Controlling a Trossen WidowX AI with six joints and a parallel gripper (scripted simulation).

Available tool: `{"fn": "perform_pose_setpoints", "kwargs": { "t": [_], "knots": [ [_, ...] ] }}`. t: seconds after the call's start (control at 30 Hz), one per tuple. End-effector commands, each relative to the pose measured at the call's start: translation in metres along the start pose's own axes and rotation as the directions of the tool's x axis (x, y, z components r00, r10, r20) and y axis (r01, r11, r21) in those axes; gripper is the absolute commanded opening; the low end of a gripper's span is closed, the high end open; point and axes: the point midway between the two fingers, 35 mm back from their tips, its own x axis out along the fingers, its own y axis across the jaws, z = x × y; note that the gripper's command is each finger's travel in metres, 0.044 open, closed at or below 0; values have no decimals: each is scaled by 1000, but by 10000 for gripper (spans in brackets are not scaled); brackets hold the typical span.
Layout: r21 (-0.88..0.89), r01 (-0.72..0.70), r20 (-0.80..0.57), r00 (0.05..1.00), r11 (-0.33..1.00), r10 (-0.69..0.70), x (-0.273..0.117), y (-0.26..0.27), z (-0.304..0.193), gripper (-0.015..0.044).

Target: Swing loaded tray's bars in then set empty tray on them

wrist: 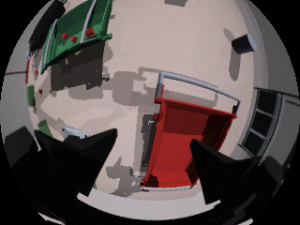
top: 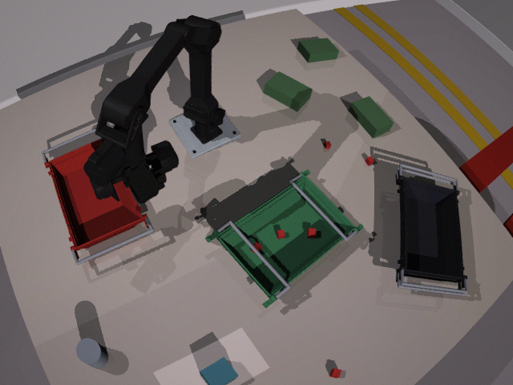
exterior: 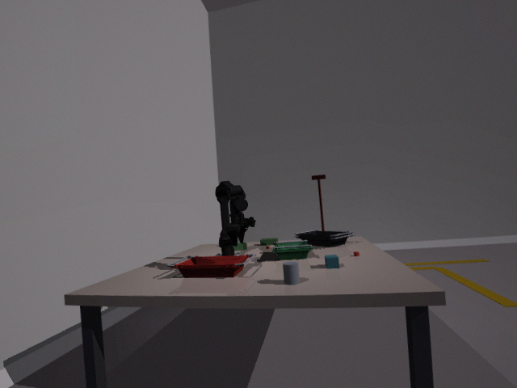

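The green tray (top: 285, 211) (exterior: 292, 253) stands level with three red blocks visible inside, one of them a red block (top: 280, 234). Its left bar (top: 259, 254) and right bar (top: 319, 208) both lie across its top, near opposite ends. The empty red tray (top: 82, 194) (exterior: 212, 267) (wrist: 178, 145) lies on the table at the left. Its bars are out over its ends; one bar (wrist: 201, 84) shows clearly in the wrist view. My gripper (wrist: 156, 138) is open and empty above the red tray's inner long side. The arm hides part of that tray in the top view.
An empty black tray (top: 430, 224) (exterior: 327, 238) stands at the right, bars outward. Green blocks lie behind, including a green block (top: 288, 90). A grey cylinder (top: 90, 352) (exterior: 291, 273) (wrist: 244, 43) and a blue block (top: 219, 371) (exterior: 331, 261) stand in front. Loose red blocks lie around.
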Motion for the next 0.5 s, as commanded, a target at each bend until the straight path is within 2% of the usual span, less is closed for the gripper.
{"fn": "perform_pose_setpoints", "kwargs": {
  "t": [0.0,0.13,0.47],
  "knots": [
    [6,-12,-5,1000,1000,12,8,-6,-50,440],
    [8,-16,-17,1000,1000,16,13,-7,-94,440],
    [8,-16,-18,1000,1000,16,26,-9,-95,440]
  ]
}}
